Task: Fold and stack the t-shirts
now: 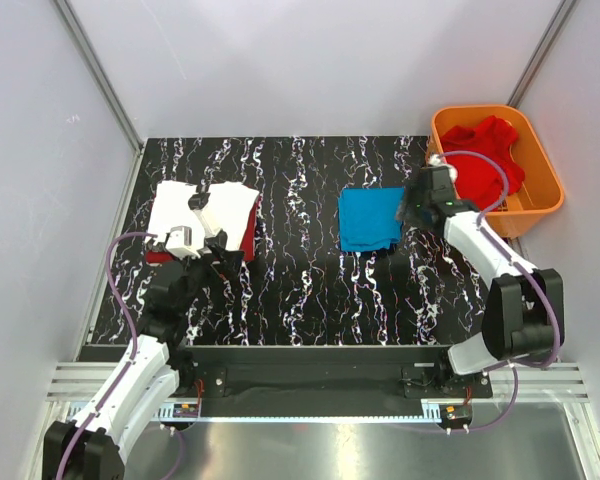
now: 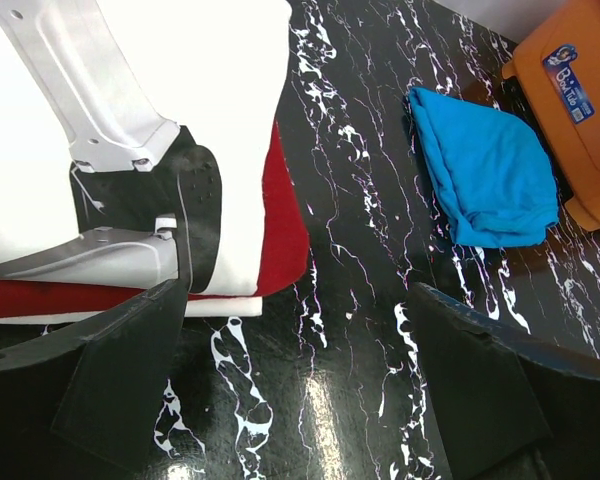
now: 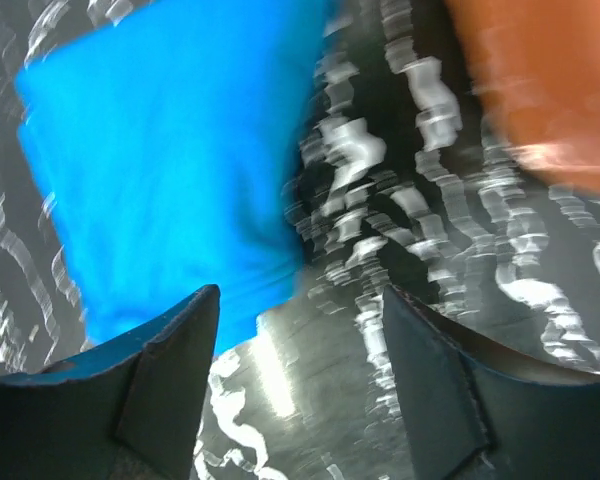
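The orange basket (image 1: 546,203) holding the brighter red t-shirt (image 1: 488,150) is sitting to the right of the right hand (image 3: 300,300), which is gaping empty with the folded blue t-shirt (image 3: 170,170) ahead and to its left. The left hand (image 2: 300,290) is gaping wide, empty, with the white t-shirt (image 2: 220,90) lying ahead-left on the dark red t-shirt (image 2: 290,235).

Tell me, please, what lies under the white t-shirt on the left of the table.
A dark red t-shirt lies under the white t-shirt, with only its edge showing along two sides. The rest of it is covered, but a white edge of something beneath it shows along the near side.
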